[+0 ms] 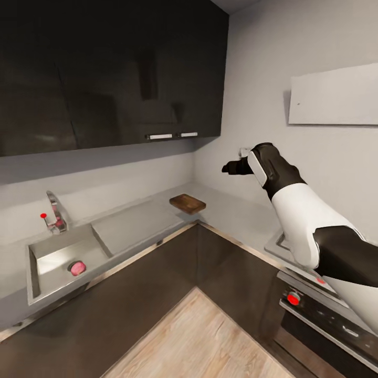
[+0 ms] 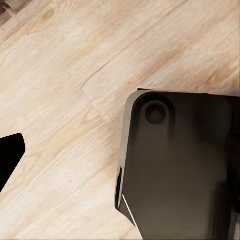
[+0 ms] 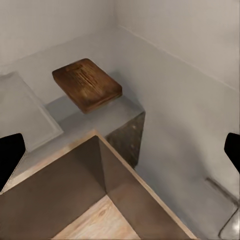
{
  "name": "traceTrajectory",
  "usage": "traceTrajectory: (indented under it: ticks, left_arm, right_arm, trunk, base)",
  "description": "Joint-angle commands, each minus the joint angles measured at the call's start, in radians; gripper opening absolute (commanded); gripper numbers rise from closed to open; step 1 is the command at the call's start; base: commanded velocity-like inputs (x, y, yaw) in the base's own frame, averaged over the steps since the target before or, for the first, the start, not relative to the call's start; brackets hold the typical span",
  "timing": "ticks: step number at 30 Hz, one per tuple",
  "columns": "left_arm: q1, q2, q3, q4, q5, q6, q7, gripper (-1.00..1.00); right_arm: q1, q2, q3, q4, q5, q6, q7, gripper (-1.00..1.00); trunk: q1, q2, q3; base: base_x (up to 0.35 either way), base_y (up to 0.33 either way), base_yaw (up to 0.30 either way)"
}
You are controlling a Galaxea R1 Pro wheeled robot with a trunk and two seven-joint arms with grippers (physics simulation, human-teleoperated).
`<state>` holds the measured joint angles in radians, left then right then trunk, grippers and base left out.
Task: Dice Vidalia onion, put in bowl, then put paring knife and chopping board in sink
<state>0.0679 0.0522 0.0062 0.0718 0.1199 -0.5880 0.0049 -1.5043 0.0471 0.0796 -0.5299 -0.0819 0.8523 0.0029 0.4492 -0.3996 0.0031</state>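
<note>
Overhead, glossy black upper cabinets (image 1: 105, 73) hang above the long matte grey L-shaped desk (image 1: 231, 210). Recessed into it, the rectangular grey sink (image 1: 60, 260) holds the small pinkish-red Vidalia onion (image 1: 77, 268) beside the drain, not yet taken out. At the corner lies the dark brown wooden chopping board (image 1: 187, 203), probably set there as the dicing spot. The right gripper (image 1: 229, 168) hangs raised above the desk near the board, its jaws spread wide and empty; the left gripper's jaws I cannot tell.
</note>
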Motion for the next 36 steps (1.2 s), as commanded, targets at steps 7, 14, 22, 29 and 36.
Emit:
traceTrajectory:
  ticks: [7, 14, 22, 29, 36]
  left_arm:
    - [0.000, 0.000, 0.000, 0.002, 0.003, -0.004, 0.001, 1.00]
    - [0.000, 0.000, 0.000, 0.002, 0.003, -0.004, 0.001, 1.00]
    - [0.000, 0.000, 0.000, 0.002, 0.003, -0.004, 0.000, 1.00]
    - [0.000, 0.000, 0.000, 0.002, 0.003, -0.004, 0.000, 1.00]
    - [0.000, 0.000, 0.000, 0.002, 0.003, -0.004, 0.001, 1.00]
  right_arm:
    - [0.001, -0.001, 0.005, 0.001, -0.007, 0.004, -0.003, 1.00]
    - [0.001, -0.001, 0.005, 0.001, -0.007, 0.004, -0.003, 1.00]
    - [0.001, -0.001, 0.005, 0.001, -0.007, 0.003, -0.003, 1.00]
    - [0.002, -0.001, 0.005, 0.001, -0.007, 0.002, -0.002, 1.00]
    - [0.003, -0.001, 0.005, 0.001, -0.007, 0.002, -0.002, 1.00]
  trunk:
    - [0.001, 0.000, -0.005]
    - [0.001, 0.000, -0.010]
    - [0.001, 0.000, -0.016]
    - [0.001, 0.000, -0.022]
    - [0.001, 0.000, -0.027]
  base:
    - [0.261, -0.172, 0.251]
    - [0.246, -0.211, 0.251]
    - [0.222, -0.211, 0.251]
    - [0.192, -0.182, 0.251]
    - [0.174, -0.172, 0.251]
